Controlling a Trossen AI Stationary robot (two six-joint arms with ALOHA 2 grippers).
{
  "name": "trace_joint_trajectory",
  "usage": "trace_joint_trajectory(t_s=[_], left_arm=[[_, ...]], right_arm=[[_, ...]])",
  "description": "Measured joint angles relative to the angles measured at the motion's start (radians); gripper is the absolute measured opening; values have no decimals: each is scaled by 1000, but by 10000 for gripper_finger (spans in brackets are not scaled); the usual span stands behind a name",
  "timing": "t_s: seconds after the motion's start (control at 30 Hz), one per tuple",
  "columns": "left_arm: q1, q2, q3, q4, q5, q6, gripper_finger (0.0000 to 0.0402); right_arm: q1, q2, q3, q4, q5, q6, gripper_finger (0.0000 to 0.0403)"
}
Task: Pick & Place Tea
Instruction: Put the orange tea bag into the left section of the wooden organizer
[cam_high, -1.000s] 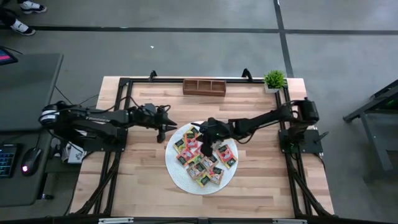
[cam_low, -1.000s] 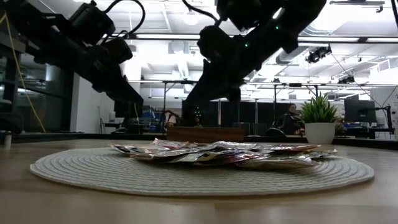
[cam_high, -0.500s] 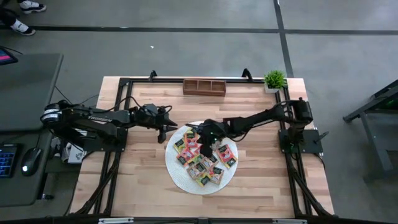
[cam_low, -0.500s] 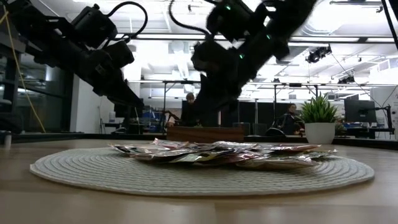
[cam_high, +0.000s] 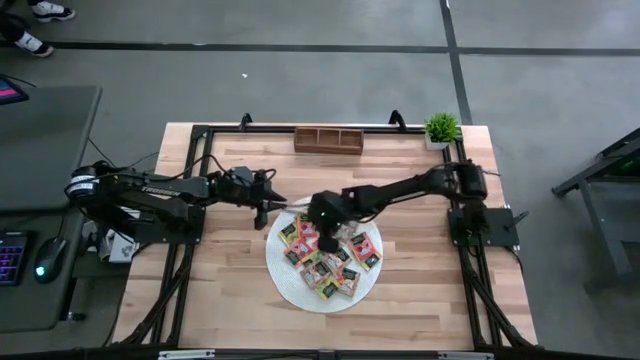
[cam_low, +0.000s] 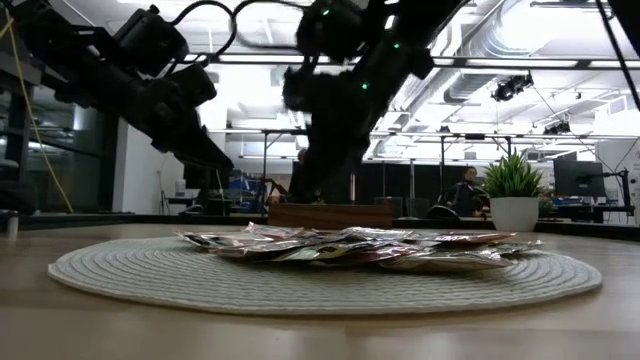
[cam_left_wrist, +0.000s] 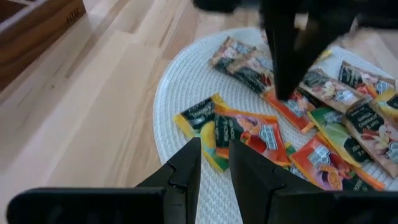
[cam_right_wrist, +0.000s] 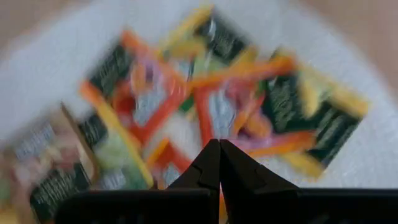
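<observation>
The right pincer (cam_high: 322, 238), shut tight and empty, has come down close over the tea (cam_high: 331, 255) heaped on the mat (cam_high: 290, 285) (nothing lifted yet), while the left pincer (cam_high: 262, 213) waits narrowly parted at the mat's edge.

High view: overhead, straight down, far enough to take in the whole table (cam_high: 230, 290) and surrounding floor.

Low view: at tabletop height, level across the round mat (cam_low: 320, 280), close to its near rim, facing the room behind.

Left wrist view: looks obliquely down over the mat's edge, near the tea packets (cam_left_wrist: 249, 127).

Right wrist view: points almost straight down, very close above the packets, blurred.

All four views share the mat and the packet pile.
</observation>
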Motion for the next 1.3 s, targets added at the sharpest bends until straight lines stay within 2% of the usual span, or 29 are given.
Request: trace_joint_trajectory(t_s=[0.17, 0.37, 0.6, 1.3], left_arm=[[0, 0, 0, 11, -1, 0, 81], [0, 0, 0, 8, -1, -3, 81], [0, 0, 0, 8, 0, -22, 81], [0, 0, 0, 9, 1, -46, 81]], right_arm=[[10, 69, 105, -46, -20, -5, 0], [11, 95, 125, -65, -9, 5, 0], [11, 94, 125, -102, -5, 1, 0], [0, 92, 20, -1, -10, 86, 0]])
